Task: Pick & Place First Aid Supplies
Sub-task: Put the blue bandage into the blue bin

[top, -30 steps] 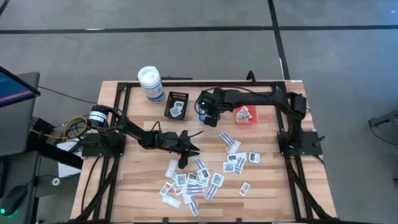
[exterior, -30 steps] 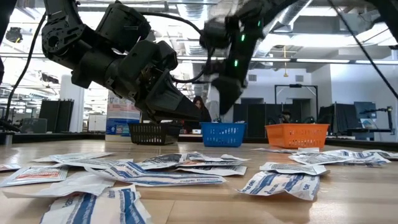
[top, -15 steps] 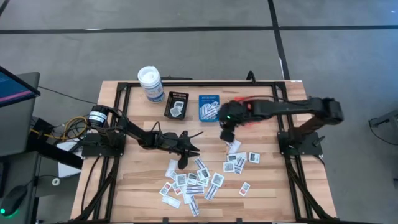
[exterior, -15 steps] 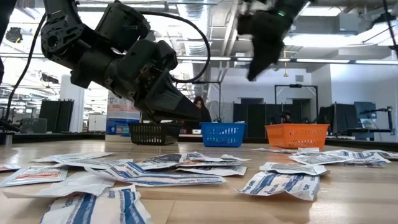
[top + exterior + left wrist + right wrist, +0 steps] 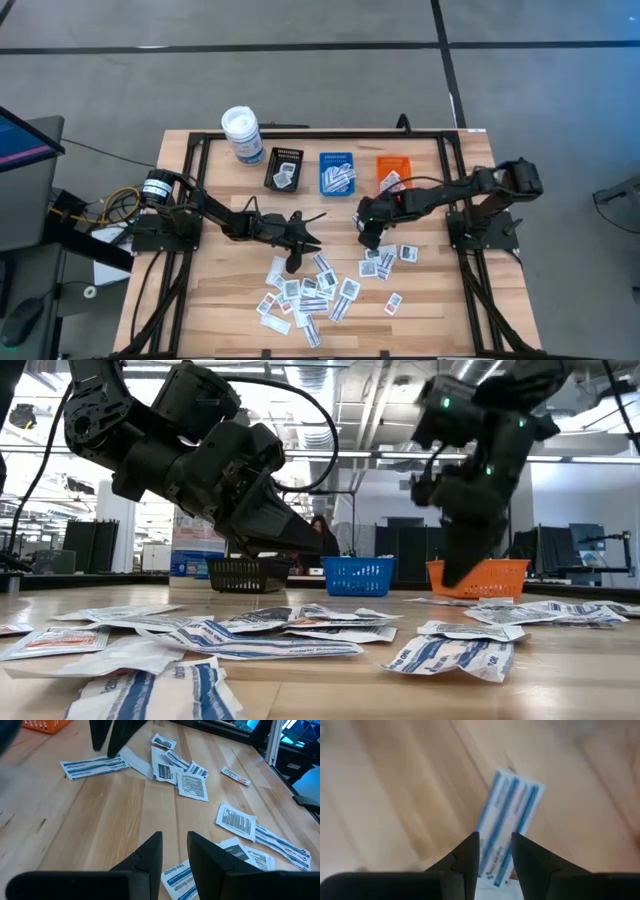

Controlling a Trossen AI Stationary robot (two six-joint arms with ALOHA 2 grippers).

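While the left arm waits over the middle of the counter (image 5: 215, 290), its tool (image 5: 174, 851) hanging just above the wood with the fingers a narrow gap apart and nothing between them, the right arm is the one at work. Its tool (image 5: 368, 232) is dipped at the upper edge of the scattered first aid supplies (image 5: 320, 285), nose down over a long white packet with blue stripes (image 5: 509, 822) that lies flat on the boards. The fingers sit slightly apart, straddling that packet's near end rather than pinching it; nothing is lifted yet, as far as I can see.

Most packets lie loose in a heap toward the front of the counter, some overlapping. At the back stand three small trays in a row: the black tray (image 5: 284, 170), the blue tray (image 5: 337, 172) with striped packets in it, and the orange tray (image 5: 392, 172) with a packet or two. To my eye the sorting goes by print, so this blue-striped one looks bound for the blue tray. A white canister (image 5: 241, 134) stands off to the back left, out of the way.
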